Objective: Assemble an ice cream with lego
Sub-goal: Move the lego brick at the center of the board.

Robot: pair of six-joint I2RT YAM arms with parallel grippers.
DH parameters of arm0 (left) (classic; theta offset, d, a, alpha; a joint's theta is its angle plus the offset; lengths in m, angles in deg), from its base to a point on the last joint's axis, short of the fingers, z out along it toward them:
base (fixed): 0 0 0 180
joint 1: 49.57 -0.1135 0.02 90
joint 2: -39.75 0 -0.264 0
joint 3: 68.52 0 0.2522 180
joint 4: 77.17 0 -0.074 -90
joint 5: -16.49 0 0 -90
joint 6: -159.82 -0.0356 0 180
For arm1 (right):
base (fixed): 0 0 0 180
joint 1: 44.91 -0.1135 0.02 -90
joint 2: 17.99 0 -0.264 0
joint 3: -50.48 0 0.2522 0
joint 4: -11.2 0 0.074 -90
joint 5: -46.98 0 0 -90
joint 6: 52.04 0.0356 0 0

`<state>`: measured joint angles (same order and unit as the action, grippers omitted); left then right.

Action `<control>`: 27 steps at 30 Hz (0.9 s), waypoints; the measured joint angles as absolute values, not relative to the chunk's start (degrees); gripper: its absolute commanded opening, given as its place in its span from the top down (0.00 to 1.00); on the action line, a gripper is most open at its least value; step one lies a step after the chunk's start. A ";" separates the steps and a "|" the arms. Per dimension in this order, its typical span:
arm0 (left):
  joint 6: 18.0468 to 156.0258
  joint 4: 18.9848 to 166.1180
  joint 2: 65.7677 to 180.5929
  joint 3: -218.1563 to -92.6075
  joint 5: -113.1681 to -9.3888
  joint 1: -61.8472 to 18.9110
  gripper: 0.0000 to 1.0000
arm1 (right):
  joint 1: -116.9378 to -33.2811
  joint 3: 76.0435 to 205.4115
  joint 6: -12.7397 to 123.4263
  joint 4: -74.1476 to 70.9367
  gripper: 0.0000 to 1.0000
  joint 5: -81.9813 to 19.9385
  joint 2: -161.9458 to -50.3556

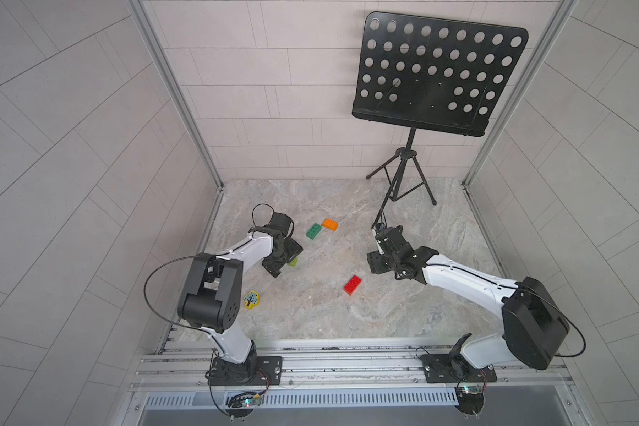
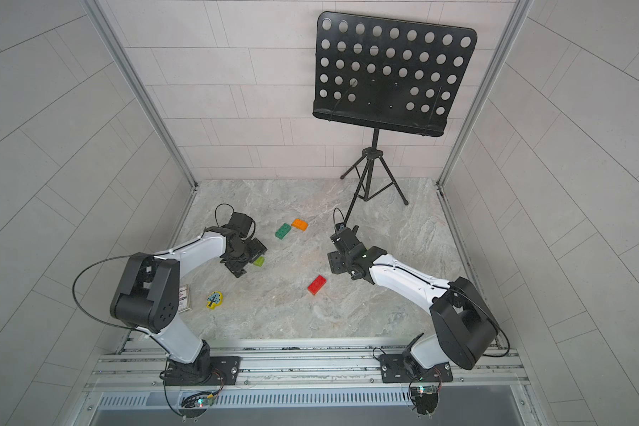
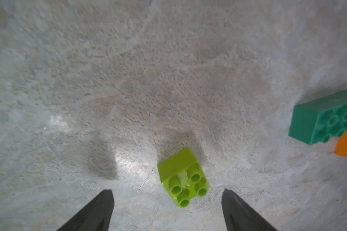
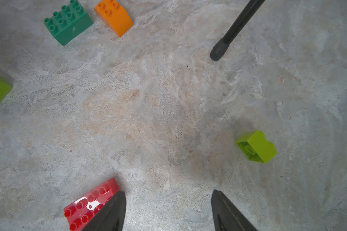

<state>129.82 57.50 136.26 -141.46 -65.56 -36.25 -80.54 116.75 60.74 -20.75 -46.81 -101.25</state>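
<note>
Marbled grey tabletop (image 1: pixel 310 317) with loose bricks scattered on it, none stacked.

In both top views a dark green brick (image 1: pixel 313 231) lies near the centre of the frame with an orange brick (image 1: pixel 329 224) just beside it, studs up. A red brick (image 1: pixel 352 284) sits alone, below and right of them. Left of centre is a lime-green brick (image 1: pixel 293 262) (half hidden there, plain in the left wrist view). A second lime-green brick (image 4: pixel 256 147), seen only by the right wrist camera, lies on its side. A flat yellow piece (image 1: pixel 251 300) lies at lower left, and in a top view a small card (image 2: pixel 184 298) sits left of it. The music stand (image 1: pixel 403 177) has its feet on the far part.
</note>
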 measured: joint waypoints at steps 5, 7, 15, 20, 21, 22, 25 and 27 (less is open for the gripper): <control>131.09 57.65 138.01 -142.72 -65.58 -35.90 0.14 | -80.92 117.43 60.50 -20.95 0.29 -46.75 -102.61; 131.53 57.78 139.36 -143.16 -65.63 -35.66 0.18 | -81.03 117.58 60.42 -21.06 0.29 -46.77 -102.78; 132.05 57.96 142.31 -144.84 -65.74 -34.67 0.44 | -81.14 117.71 60.37 -21.28 0.29 -47.27 -102.78; 131.16 57.63 142.69 -145.00 -65.58 -33.69 0.60 | -81.14 117.71 60.37 -21.39 0.29 -47.93 -102.78; 130.98 57.56 142.69 -145.04 -65.54 -33.47 0.62 | -81.14 117.71 60.35 -21.45 0.29 -48.12 -102.78; 130.48 57.45 142.69 -145.15 -65.52 -33.16 0.64 | -81.14 117.71 60.35 -21.56 0.29 -48.41 -102.78; 128.51 56.62 143.19 -146.11 -65.32 -31.74 0.73 | -81.14 117.71 60.37 -21.93 0.29 -49.89 -102.78; 126.48 55.60 143.87 -147.27 -64.97 -30.21 0.76 | -81.16 117.71 60.44 -22.17 0.29 -51.45 -102.76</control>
<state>126.48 55.60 143.87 -147.27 -64.97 -30.21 -81.16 117.71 60.44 -22.17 -51.45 -102.76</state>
